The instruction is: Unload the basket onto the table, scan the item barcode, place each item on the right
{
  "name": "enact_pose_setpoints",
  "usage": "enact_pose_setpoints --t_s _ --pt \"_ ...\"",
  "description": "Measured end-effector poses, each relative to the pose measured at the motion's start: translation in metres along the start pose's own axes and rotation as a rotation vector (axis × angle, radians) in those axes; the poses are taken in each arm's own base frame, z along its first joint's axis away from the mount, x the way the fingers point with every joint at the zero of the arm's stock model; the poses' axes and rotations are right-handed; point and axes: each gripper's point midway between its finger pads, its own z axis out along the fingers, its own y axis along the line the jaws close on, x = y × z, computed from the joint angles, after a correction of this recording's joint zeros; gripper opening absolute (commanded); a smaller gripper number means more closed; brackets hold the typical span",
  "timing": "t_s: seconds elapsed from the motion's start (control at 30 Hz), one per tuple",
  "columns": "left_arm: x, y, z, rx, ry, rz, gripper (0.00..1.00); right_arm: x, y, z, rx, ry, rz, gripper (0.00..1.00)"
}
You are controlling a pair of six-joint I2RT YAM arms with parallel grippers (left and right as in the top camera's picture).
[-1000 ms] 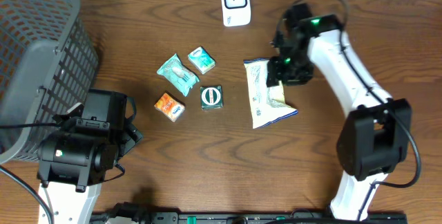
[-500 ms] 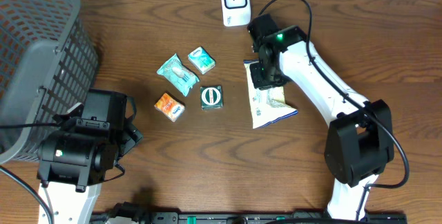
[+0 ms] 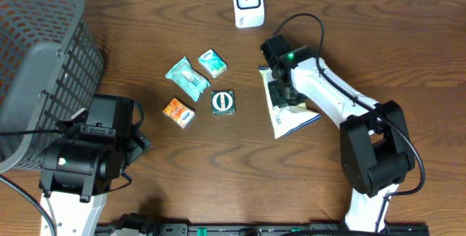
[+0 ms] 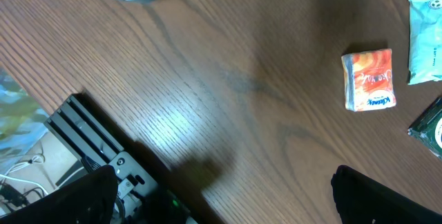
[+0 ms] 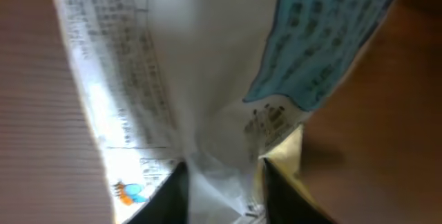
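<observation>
Pouch (image 3: 295,118) | light, soft, slippery film, likely buckles | right claw (image 5: 221,182) nearly closed, pinching puckered fold between its fingers (sealed edge probably firmer) | left claw (image 4: 228,200) wide open, empty

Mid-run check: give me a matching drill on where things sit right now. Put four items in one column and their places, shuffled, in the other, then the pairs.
Items
1. scanner
2. basket
3. orange packet
4. white bag

Places
A. between the fingers of the right gripper
B. far edge of the table, near the middle
C. left side of the table
D. just left of the green packet

Pairs: 1-B, 2-C, 3-D, 4-A
</observation>
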Motion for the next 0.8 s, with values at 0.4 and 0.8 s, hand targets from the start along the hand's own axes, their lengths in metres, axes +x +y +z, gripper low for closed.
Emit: enact_pose_setpoints --t_s 0.4,0.8 --pt "0.0 0.0 0.0 0.001 0.0 0.0 0.98 -0.007 -0.031 -0.049 0.091 0.033 0.01 0.57" --pt "0.0 0.0 0.0 0.0 0.0 0.0 0.98 0.02 -0.005 -0.019 -0.043 0.124 -0.039 0.64"
